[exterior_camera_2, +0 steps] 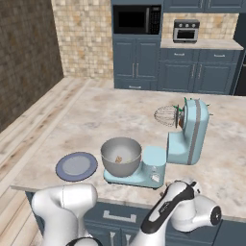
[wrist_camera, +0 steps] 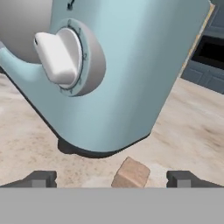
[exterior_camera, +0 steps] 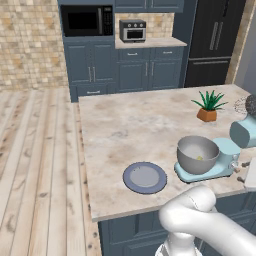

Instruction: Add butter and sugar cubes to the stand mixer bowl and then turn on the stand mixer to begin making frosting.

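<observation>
The light blue stand mixer stands on the island counter with its head tilted back and the whisk raised. Its grey metal bowl sits on the base, and a small yellow piece, the butter, lies inside. In the hand view, my gripper is open and low over the counter, close to the mixer's base and its white knob. One tan sugar cube lies on the counter between my fingertips, touching neither of them.
A flat blue-grey plate lies left of the bowl near the counter's front edge. A potted plant stands behind the mixer. My arm reaches in from the counter's front edge.
</observation>
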Robot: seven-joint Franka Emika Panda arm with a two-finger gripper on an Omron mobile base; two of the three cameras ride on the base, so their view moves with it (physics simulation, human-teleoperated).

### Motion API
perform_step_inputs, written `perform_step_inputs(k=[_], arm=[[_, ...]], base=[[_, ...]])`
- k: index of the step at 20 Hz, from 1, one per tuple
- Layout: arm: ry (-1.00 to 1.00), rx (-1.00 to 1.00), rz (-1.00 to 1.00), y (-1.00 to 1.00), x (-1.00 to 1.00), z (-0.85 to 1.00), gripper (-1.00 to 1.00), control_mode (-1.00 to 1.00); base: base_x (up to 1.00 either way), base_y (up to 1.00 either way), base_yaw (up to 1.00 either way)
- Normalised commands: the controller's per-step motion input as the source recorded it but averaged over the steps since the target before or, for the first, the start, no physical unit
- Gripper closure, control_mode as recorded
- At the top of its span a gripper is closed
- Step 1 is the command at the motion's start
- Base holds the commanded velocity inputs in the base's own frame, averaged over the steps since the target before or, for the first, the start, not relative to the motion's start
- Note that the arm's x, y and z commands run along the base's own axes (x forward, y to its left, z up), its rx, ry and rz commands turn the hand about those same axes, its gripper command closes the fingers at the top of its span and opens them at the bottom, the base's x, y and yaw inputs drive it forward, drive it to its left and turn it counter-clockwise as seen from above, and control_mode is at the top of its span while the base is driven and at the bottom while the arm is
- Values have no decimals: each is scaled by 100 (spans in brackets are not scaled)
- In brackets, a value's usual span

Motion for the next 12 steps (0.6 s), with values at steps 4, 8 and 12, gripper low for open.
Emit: perform_step_inputs(k=[4,8,12], arm=[[0,0,0,-11,23,-13,-100,-100],[0,0,0,-1,14,-37,-100,-100],[0,0,0,0,8,-53,-100,-100]], base=[[0,0,0],[0,0,0],[0,0,0]])
